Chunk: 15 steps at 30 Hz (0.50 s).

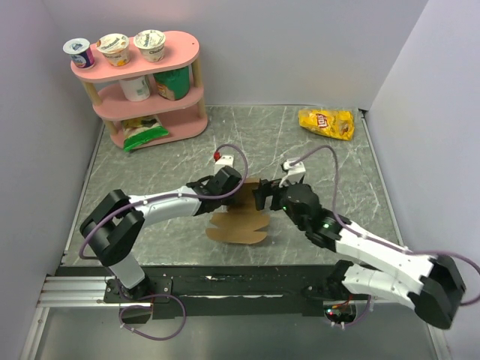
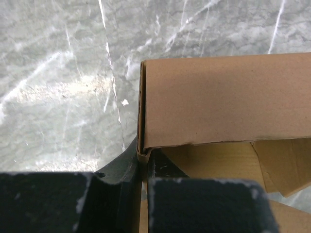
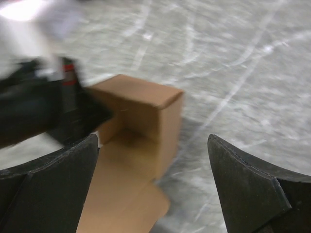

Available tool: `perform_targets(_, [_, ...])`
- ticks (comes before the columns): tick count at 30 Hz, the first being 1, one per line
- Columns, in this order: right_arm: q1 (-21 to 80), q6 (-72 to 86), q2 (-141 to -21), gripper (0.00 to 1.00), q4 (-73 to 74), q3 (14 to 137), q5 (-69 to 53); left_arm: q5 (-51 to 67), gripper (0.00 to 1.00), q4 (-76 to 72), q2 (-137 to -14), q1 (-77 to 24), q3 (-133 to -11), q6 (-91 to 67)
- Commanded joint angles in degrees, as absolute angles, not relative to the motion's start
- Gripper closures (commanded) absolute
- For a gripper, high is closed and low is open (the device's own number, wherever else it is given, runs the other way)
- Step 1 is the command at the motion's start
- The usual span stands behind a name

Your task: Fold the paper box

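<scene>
plain brown paper box (image 1: 238, 225), grey marble table (image 1: 255, 135) with white veins, yellow chip bag (image 1: 326, 122), pink shelf (image 1: 180, 49)

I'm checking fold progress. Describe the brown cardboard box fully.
The plain brown cardboard box is half folded: upright walls stand at its far end, while rounded flaps lie flat on the grey marbled table toward the arms. The left arm's black fingers pinch one wall's edge; the right arm's fingers stand open, apart from it.
</scene>
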State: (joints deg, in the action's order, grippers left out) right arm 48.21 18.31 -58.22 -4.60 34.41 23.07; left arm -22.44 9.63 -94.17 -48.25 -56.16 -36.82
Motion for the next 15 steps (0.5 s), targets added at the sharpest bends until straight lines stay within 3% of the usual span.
perform_targets(1, [48.1, 22.5, -49.5, 0.01, 5.1, 35.2, 14.9, -21.4, 0.92, 17.4, -97.5, -46.6, -57.7, -34.3])
perform_targets(6, [48.1, 43.6, -39.6, 0.01, 10.6, 30.4, 9.1, -18.5, 0.88, 17.8, -98.5, -46.0, -59.9, -34.3])
perform_targets(10, [48.3, 58.7, -35.1, 0.00, 6.0, 23.6, 5.1, -17.8, 0.87, 19.2, -99.7, -46.0, -62.1, -33.9])
perform_targets(15, [52.1, 71.4, -29.0, 0.00, 0.2, 16.6, 8.6, -15.9, 0.83, 19.7, -101.2, -45.7, -63.5, -34.0])
